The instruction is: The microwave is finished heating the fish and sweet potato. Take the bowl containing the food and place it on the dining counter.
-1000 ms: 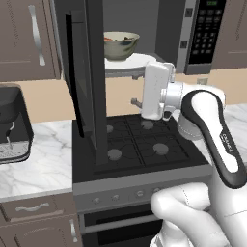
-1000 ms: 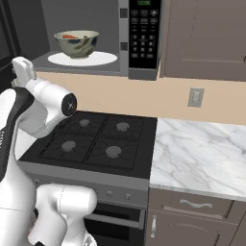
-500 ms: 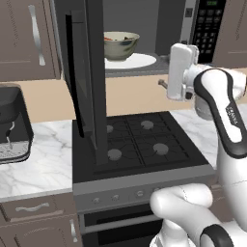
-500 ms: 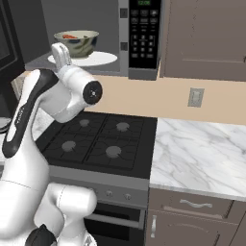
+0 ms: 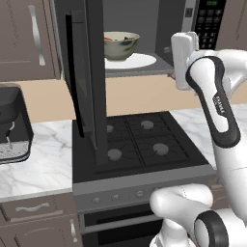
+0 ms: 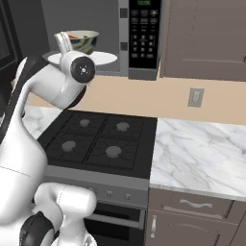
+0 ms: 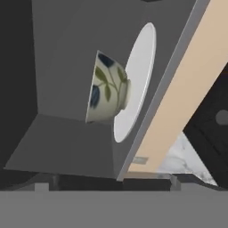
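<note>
The microwave stands open, its dark door swung out to the left. Inside, the pale bowl with a leaf pattern sits on the white turntable. A bit of red-orange sweet potato peeks over the rim; the fish cannot be made out. My gripper hangs in front of the opening, right of the bowl and apart from it, and in the right base view my gripper overlaps the bowl. In the hand view my gripper is open and holds nothing. The dining counter is out of view.
The black stove lies directly below the microwave. The open door juts out over the stove's left side. A dark coffee machine stands on the marble worktop at the left. More marble worktop and a wall outlet are to the right.
My arm has swung up from over the stove to the height of the microwave opening, and the hand now faces the bowl. The bowl has not moved.
</note>
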